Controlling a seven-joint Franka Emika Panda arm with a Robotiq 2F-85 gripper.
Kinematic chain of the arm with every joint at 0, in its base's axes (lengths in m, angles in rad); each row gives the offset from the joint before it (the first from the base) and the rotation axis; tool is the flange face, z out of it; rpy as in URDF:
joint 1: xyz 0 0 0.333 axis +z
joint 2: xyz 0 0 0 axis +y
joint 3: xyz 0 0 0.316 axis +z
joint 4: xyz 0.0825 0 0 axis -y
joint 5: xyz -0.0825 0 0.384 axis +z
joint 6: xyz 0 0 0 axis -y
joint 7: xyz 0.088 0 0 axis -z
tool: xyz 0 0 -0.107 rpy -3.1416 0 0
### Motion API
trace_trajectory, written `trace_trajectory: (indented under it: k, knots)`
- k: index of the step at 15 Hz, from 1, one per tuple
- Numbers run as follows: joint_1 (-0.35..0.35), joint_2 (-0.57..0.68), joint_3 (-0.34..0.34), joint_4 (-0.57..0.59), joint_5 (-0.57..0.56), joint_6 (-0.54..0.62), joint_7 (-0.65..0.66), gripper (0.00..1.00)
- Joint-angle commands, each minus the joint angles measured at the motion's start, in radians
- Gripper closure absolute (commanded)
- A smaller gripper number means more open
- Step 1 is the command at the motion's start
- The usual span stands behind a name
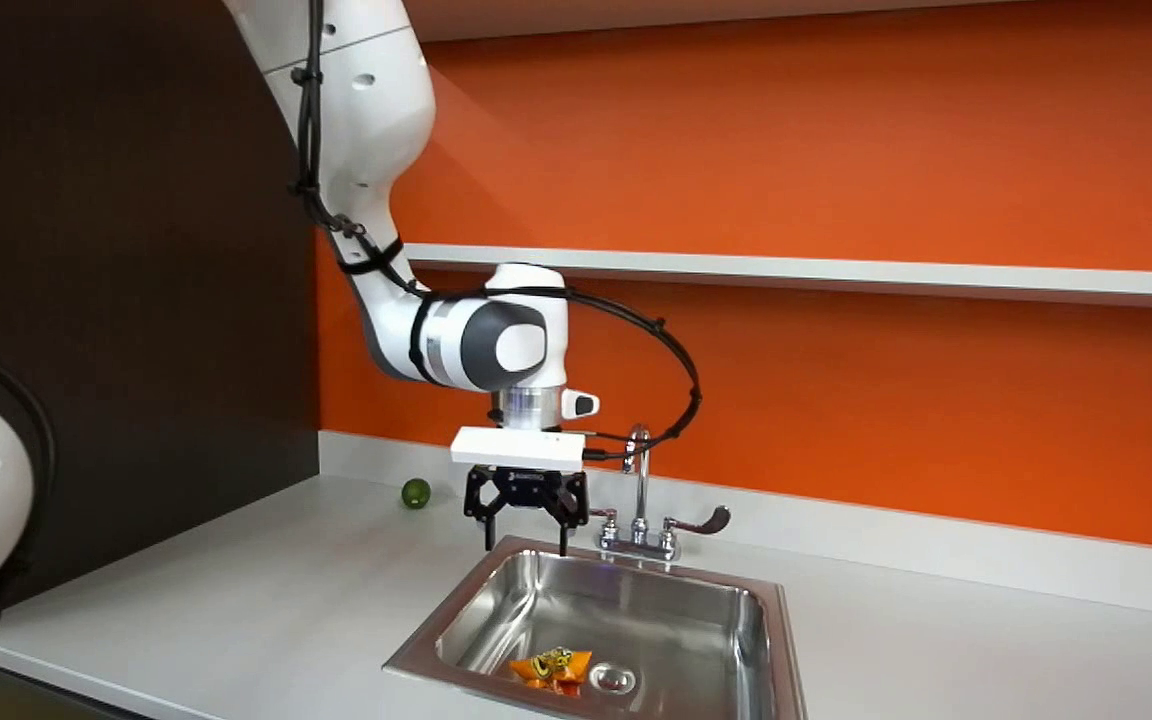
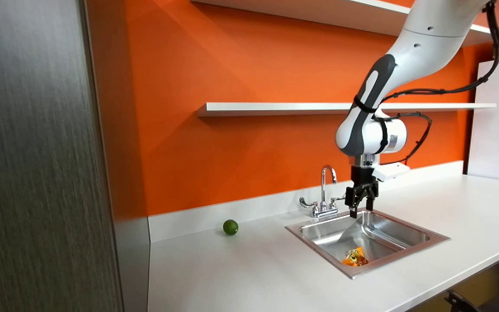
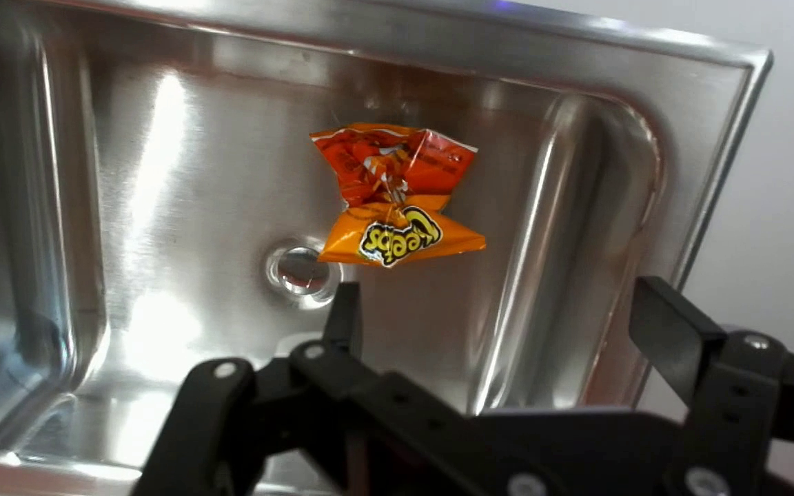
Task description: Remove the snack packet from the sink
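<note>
The orange-red snack packet (image 1: 551,668) with a yellow and black logo lies on the floor of the steel sink (image 1: 786,640), beside the drain. It also shows in an exterior view (image 2: 355,257) and in the wrist view (image 3: 397,196), where its crinkled middle is pinched narrow. The sink rim also shows in an exterior view (image 2: 319,252) and in the wrist view (image 3: 707,138). My gripper (image 1: 526,542) points down, open and empty, above the faucet-side part of the sink. It also shows in an exterior view (image 2: 361,210) and in the wrist view (image 3: 504,317), apart from the packet.
The chrome faucet (image 1: 642,500) with its two handles stands at the back of the sink, close beside the gripper; it also shows in an exterior view (image 2: 323,190). A green ball (image 2: 230,227) sits on the pale countertop (image 2: 249,268) near the backsplash. A white shelf (image 1: 836,270) runs along the orange wall.
</note>
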Motion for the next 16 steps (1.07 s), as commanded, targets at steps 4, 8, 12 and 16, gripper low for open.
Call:
trace_trajectory:
  k: [4, 8, 12, 16]
  knots:
    - [-0.130, 0.204, 0.097, 0.142, 0.022, 0.025, -0.082, 0.00]
    - [-0.179, 0.290, 0.135, 0.192, 0.009, 0.028, -0.090, 0.00]
    - [-0.201, 0.352, 0.157, 0.217, -0.009, 0.024, -0.087, 0.00]
    - [-0.201, 0.403, 0.159, 0.234, -0.036, 0.028, -0.075, 0.00]
